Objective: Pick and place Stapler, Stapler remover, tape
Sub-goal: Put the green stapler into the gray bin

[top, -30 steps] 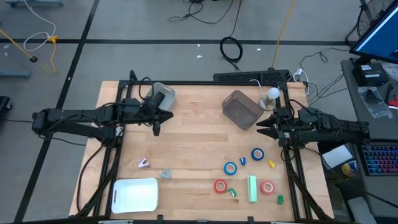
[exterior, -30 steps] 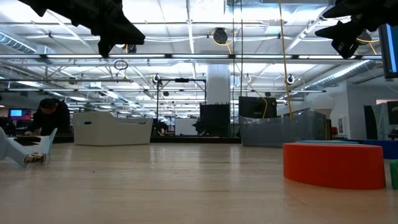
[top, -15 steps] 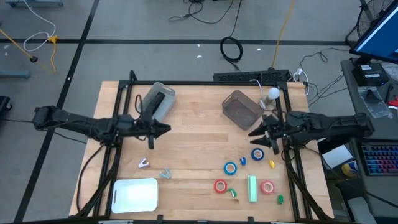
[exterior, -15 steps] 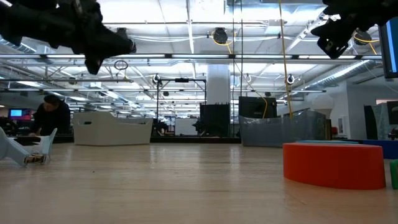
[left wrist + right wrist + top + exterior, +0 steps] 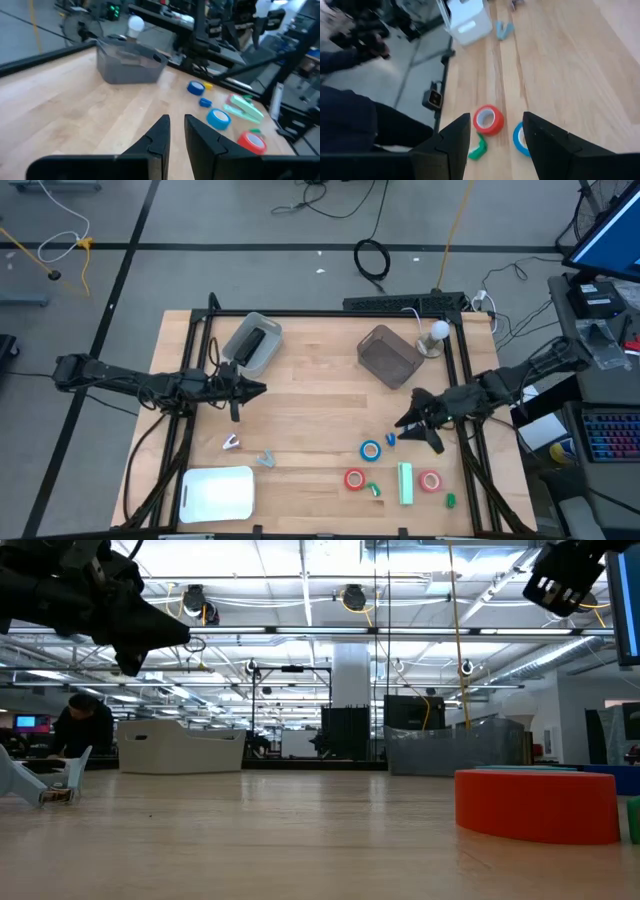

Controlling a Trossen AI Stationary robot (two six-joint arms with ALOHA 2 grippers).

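Two blue tape rolls (image 5: 218, 118) (image 5: 196, 88) and two red ones (image 5: 354, 479) (image 5: 429, 480) lie flat near the table's right near corner, around a green stapler (image 5: 405, 483). My right gripper (image 5: 412, 427) hangs open above the farther blue roll and hides it in the high view. Its wrist view shows a red roll (image 5: 488, 120) and a blue roll (image 5: 519, 140) past its fingers. Two staple removers (image 5: 231, 443) (image 5: 265, 459) lie on the left near part. My left gripper (image 5: 250, 390) is shut, in the air over the left middle.
A white tray (image 5: 217, 492) sits at the left near corner. Two grey bins (image 5: 252, 343) (image 5: 388, 356) stand along the far side, with a white bulb-like object (image 5: 438, 330) by the right one. Small green pieces (image 5: 374, 489) (image 5: 450, 501) and a small blue piece (image 5: 390, 439) lie among the rolls.
My right gripper has moved toward the near edge and a little left, from beside the right grey bin to above the tape rolls. My left gripper has moved away from the left grey bin toward the near edge. Nothing on the table has shifted.
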